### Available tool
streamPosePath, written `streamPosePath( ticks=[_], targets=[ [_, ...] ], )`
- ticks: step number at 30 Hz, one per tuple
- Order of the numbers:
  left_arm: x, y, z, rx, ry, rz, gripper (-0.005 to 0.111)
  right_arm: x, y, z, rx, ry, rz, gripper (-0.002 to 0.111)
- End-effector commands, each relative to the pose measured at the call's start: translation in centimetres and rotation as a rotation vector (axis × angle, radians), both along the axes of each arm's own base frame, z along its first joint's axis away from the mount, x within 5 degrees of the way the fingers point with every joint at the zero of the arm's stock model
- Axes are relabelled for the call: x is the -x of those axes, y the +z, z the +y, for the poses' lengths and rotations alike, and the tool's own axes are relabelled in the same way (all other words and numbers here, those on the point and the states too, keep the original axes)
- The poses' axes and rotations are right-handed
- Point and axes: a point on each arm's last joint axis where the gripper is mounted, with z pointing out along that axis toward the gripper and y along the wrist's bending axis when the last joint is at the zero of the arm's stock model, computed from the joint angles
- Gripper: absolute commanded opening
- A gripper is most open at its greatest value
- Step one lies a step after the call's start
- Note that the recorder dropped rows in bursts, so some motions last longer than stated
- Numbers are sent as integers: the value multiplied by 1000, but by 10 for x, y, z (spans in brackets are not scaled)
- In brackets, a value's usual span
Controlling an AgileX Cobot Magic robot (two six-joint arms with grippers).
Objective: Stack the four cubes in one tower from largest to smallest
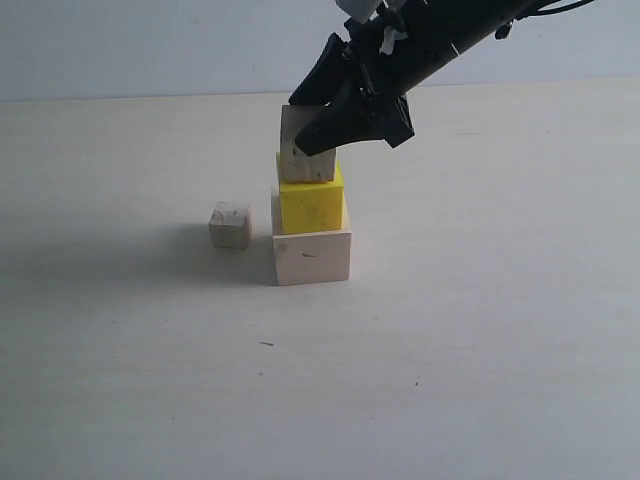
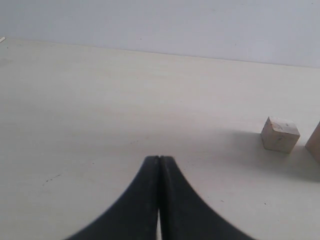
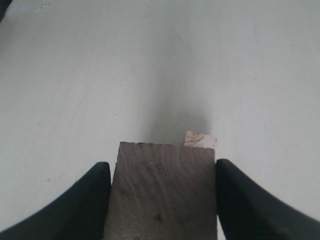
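1. The right hand (image 3: 162, 167) is part open. Its fingers lie against both sides of the third cube (image 1: 297, 166), which it holds on top of the yellow cube (image 1: 312, 207). That yellow cube sits on the large pale cube (image 1: 312, 258). The left hand (image 2: 159, 159) is fully closed, empty and well away from the stack.
2. Risk: I cannot tell whether the held cube's underside lies flat on the yellow one. If it were let go while tipped or not seated, it could rock and slide off.
3. Risk: in the exterior view the held cube sits roughly centred on the yellow cube. The overhang margin on each side looks thin, so a nudge while the fingers spread could push it over.
4. Risk: the fingers reach down close to the yellow cube's top. Dragging out sideways rather than lifting clear could shift the yellow layer and topple the tower.
5. Risk: the smallest cube (image 1: 230, 226) lies on the desk (image 1: 450, 350) near the base, on the left. A falling block could knock it away, or an arm reaching for it could brush the stack.
6. Room: the desk is bare in front and to the right, and the space above the tower is open apart from the arm, so straight up is likely the safest way out. No desk edge shows near the cubes.
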Motion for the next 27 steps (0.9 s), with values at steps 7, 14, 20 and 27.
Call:
streamPosePath(
  ticks=[7,14,20,27],
  targets=[
    [0,0,0,-6,-6,-12,0,-1,4,1,-22,3,-8,52],
    [0,0,0,-6,-6,-12,0,0,3,0,-4,4,-7,52],
    [0,0,0,-6,-6,-12,0,-1,0,0,-2,4,1,52],
    [0,0,0,-6,-6,-12,0,-2,-3,1,-6,2,10,52]
  ],
)
